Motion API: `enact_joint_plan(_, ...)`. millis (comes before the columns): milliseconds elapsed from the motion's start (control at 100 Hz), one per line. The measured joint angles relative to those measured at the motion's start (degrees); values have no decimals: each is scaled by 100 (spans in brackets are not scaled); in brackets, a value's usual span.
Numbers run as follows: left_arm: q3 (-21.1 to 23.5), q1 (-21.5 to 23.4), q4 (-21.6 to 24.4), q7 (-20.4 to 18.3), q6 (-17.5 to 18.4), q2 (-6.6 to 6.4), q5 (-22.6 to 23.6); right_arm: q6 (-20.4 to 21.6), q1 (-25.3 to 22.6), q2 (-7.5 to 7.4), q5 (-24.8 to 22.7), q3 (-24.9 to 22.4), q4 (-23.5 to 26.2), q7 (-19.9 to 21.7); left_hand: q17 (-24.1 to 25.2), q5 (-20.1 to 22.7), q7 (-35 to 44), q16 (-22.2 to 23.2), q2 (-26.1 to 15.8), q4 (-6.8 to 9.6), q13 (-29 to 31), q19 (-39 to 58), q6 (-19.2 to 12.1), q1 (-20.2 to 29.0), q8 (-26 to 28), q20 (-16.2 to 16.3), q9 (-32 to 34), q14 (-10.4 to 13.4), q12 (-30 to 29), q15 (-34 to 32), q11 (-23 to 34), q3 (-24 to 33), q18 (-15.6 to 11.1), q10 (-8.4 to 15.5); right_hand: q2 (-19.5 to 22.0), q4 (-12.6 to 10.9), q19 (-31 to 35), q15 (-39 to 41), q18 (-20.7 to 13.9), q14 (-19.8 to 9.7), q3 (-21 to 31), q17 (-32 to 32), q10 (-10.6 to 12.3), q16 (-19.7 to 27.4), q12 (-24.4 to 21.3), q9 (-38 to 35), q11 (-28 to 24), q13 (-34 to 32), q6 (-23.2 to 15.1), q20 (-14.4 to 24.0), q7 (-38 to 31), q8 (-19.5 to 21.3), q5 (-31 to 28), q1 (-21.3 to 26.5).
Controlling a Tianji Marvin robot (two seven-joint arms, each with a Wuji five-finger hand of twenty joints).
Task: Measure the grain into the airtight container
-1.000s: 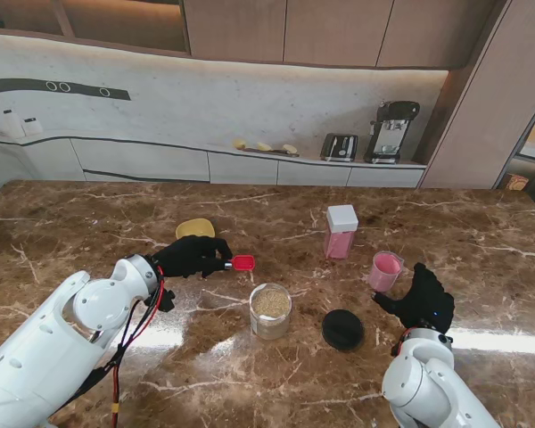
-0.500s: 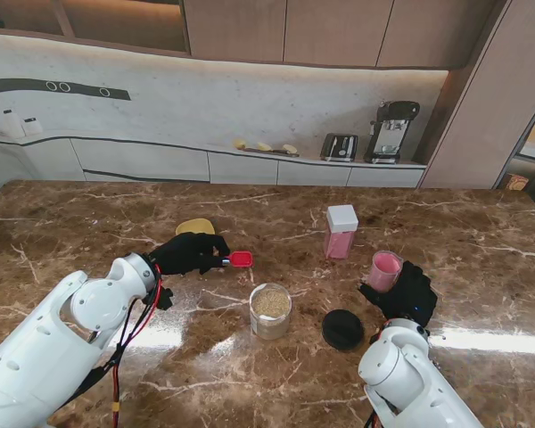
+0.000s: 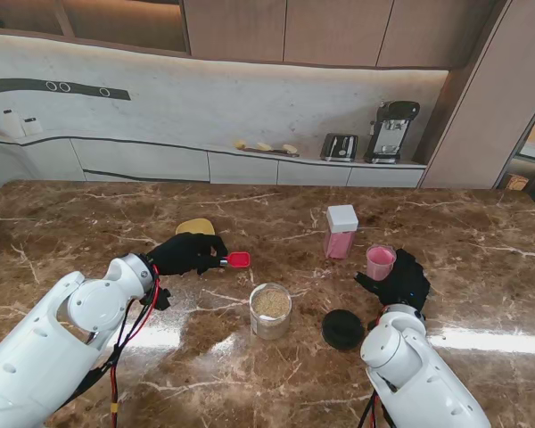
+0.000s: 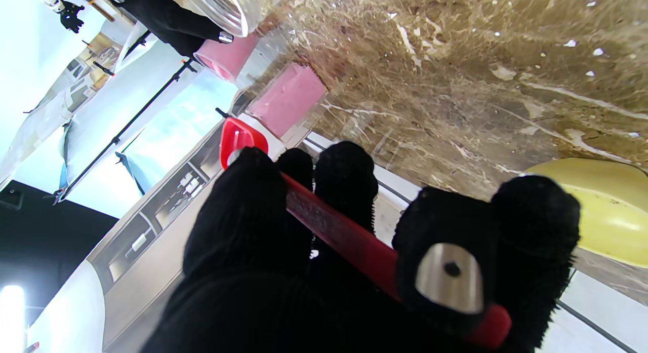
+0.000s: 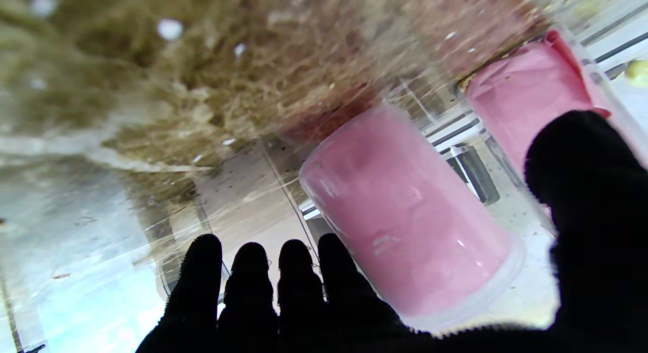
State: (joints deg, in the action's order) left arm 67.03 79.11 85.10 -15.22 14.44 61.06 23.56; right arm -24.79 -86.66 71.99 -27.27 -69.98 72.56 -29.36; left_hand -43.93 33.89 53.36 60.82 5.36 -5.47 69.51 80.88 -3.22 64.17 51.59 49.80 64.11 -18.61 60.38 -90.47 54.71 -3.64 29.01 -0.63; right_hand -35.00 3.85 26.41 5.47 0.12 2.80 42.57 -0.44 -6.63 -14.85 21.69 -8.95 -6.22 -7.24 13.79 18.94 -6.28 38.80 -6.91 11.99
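My left hand (image 3: 192, 252) is shut on the handle of a red measuring scoop (image 3: 238, 259), whose bowl points right, above the table between the yellow dish and the jar. In the left wrist view the red scoop (image 4: 344, 236) runs across my gloved fingers (image 4: 243, 216). A glass jar of grain (image 3: 271, 309) stands nearer to me, and its black lid (image 3: 342, 329) lies to its right. My right hand (image 3: 397, 280) is open beside a pink cup (image 3: 380, 262). In the right wrist view the pink cup (image 5: 405, 211) sits between thumb and fingers (image 5: 298, 282).
A pink container with a white lid (image 3: 341, 232) stands farther back, left of the pink cup. A yellow dish (image 3: 194, 226) lies just beyond my left hand. The brown marble table (image 3: 89, 232) stretches to both sides.
My right hand has moved left and away from me, up against the pink cup, which has shifted slightly farther from me. My left hand with the scoop has barely moved.
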Motion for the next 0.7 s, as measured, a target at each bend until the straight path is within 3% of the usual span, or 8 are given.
enact_joint_plan(400,-3,7,60,-100,-85,-21,31,19,124,7,-101,-216,-271,-130,1,0,-1,0,0,0,0,4,-1,-1,0,1,0,0,9,0,0,0,0,4,-15,-1,-4,25,-1,0,-33,27,4,-4,93,-4,-114,-12,-11,212,208,17,-26,-31)
enact_joint_plan(560,-33,-3,60,-102,-107,-25,31,35,-1,-50,-218,-353,-148,-53,1,0,-1,0,0,0,0,4,-2,-1,0,1,0,0,25,-1,0,0,0,6,133,-7,-4,175,64,-3,-334,172,70,-72,95,-239,-439,-372,-140,287,-32,84,-233,809)
enact_joint_plan(700,-73,-18,53,-95,-121,-25,29,145,-112,-111,-268,-449,-33,37,1,0,-1,-1,0,0,0,4,-2,-2,0,1,0,0,36,-1,0,0,0,11,156,-8,-4,254,103,-4,1174,285,77,-76,94,-449,-625,-622,-201,295,-235,-143,-468,905)
